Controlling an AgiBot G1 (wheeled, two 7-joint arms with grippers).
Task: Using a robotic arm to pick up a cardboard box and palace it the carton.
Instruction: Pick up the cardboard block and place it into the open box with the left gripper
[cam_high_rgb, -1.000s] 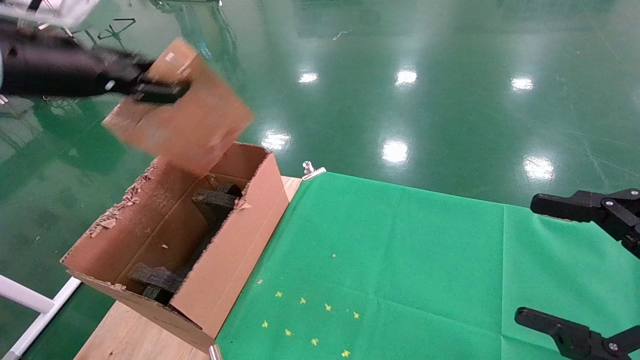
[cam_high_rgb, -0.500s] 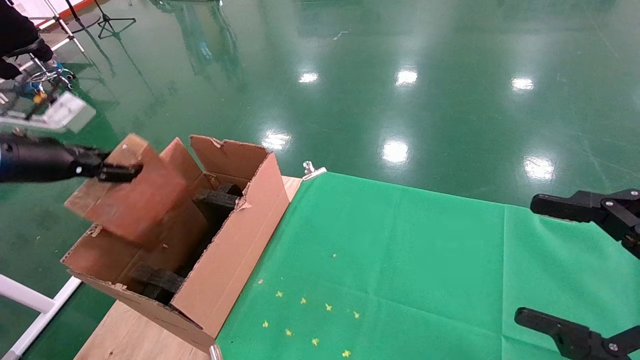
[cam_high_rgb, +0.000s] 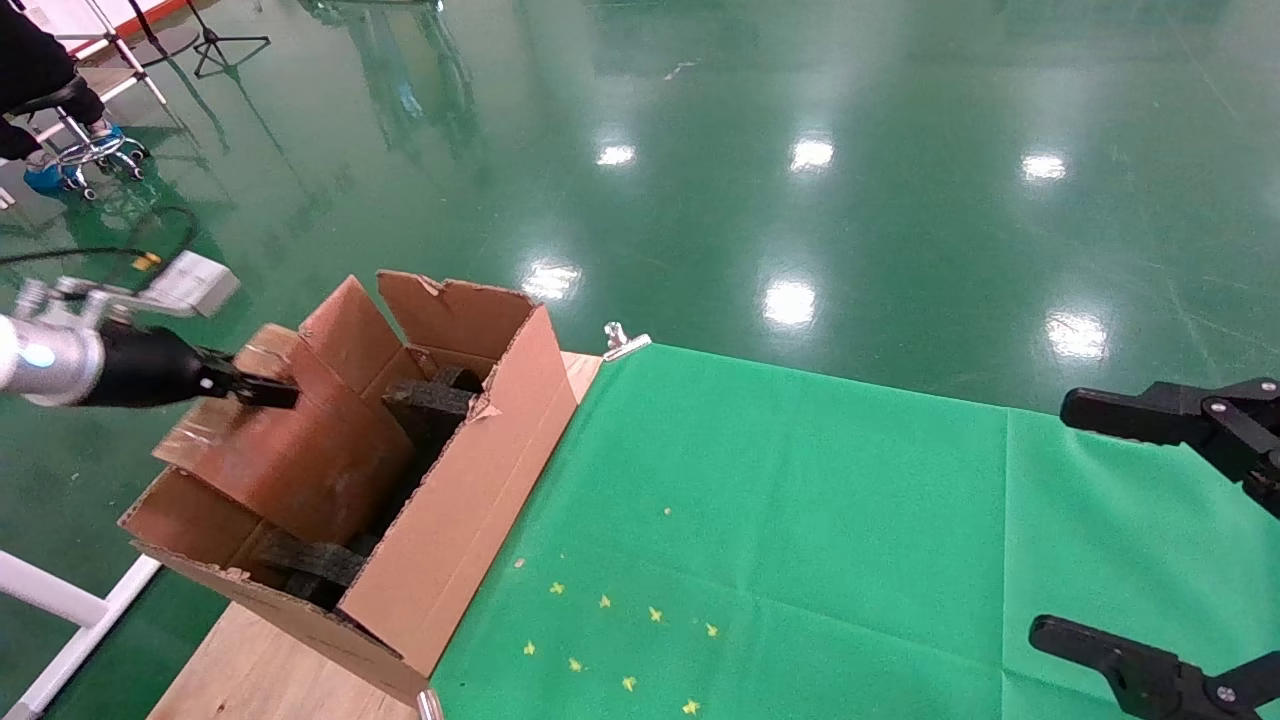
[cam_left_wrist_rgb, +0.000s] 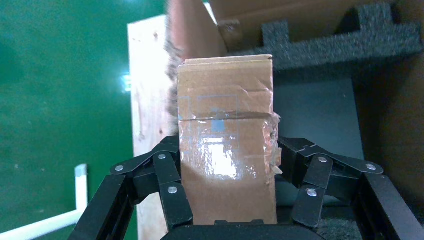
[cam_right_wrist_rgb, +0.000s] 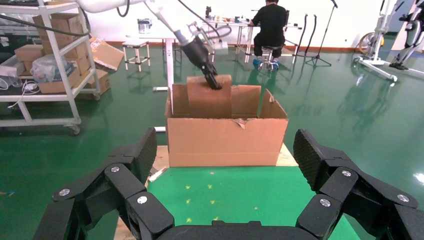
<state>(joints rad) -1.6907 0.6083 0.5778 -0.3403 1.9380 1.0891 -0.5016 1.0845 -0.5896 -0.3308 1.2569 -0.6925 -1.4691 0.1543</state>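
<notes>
Head view: left end effector (cam_high_rgb: 262, 392) clamps taped cardboard box (cam_high_rgb: 290, 450) — seemingly inside corrugated carton (cam_high_rgb: 470, 500); right end effector (cam_high_rgb: 1120, 520) spread, empty.

Cardboard box (cam_high_rgb: 290, 450) is filling the carton's (cam_high_rgb: 450, 520) left half, left tool (cam_left_wrist_rgb: 227, 200) clamped on it. Foam pieces (cam_high_rgb: 430, 400) are sitting near the carton's two ends. Green tabletop (cam_high_rgb: 800, 520) is lying open; right tool (cam_high_rgb: 1150, 530) is hovering agape at its right edge.

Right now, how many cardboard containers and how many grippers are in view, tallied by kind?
Small cardboard box: 1
Large carton: 1
Grippers: 2, the left gripper clamped on the box, the right gripper open over the green cloth
Total: 4
</notes>
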